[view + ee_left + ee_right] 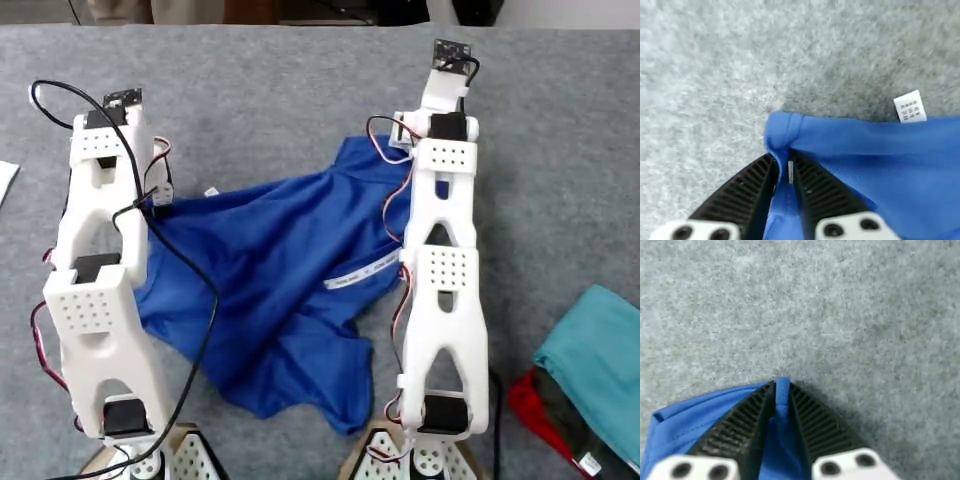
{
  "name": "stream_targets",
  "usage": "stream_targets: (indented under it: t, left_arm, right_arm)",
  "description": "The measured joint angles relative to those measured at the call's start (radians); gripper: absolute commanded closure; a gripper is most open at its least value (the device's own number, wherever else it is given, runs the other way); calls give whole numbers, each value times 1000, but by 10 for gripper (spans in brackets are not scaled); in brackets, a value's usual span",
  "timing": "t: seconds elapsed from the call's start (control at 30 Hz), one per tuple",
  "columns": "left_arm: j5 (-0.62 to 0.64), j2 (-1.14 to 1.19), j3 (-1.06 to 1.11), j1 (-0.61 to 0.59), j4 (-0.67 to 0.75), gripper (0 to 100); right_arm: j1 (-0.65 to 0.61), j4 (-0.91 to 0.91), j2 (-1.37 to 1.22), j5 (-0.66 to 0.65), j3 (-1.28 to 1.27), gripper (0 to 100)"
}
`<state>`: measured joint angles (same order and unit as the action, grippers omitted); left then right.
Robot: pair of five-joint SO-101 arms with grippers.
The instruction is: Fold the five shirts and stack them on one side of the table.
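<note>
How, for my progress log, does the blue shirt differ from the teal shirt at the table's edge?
The blue shirt lies spread and rumpled in the middle; the teal shirt sits compact on a pile of other clothes. The blue shirt is pinched by the left gripper and right gripper; the teal shirt is untouched. Both are on the grey table.

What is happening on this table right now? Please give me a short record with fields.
Surface: grey table
Shirt in work: blue shirt, rumpled, lying between the two arms
Left end effector: shut on a hemmed corner of the blue shirt, near its white tag
Right end effector: shut on another edge of the blue shirt
Other garments: teal shirt lying over a red one, at the high view's right edge
</note>
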<state>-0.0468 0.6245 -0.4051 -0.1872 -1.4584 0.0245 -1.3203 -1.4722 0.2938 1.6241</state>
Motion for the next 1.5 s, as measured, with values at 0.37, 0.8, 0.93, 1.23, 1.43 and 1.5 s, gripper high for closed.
stream_targets:
  t: [0.37, 0.8, 0.93, 1.23, 1.43, 1.5]
  left_arm:
    - [51, 84, -209, 11, 57, 981]
    - [229, 86, -585, 32, -75, 981]
    - [229, 101, -509, 3, -120, 979]
    - [232, 264, -387, -23, -126, 766]
    - [235, 287, -413, -72, -130, 747]
    - [235, 292, -465, -94, -129, 747]
  right_arm:
    - [0, 0, 0, 0, 0, 993]
    - [0, 0, 0, 0, 0, 993]
    - [0, 0, 0, 0, 0, 993]
    - [0, 0, 0, 0, 0, 993]
    - [0, 0, 0, 0, 0, 993]
    - [0, 0, 0, 0, 0, 993]
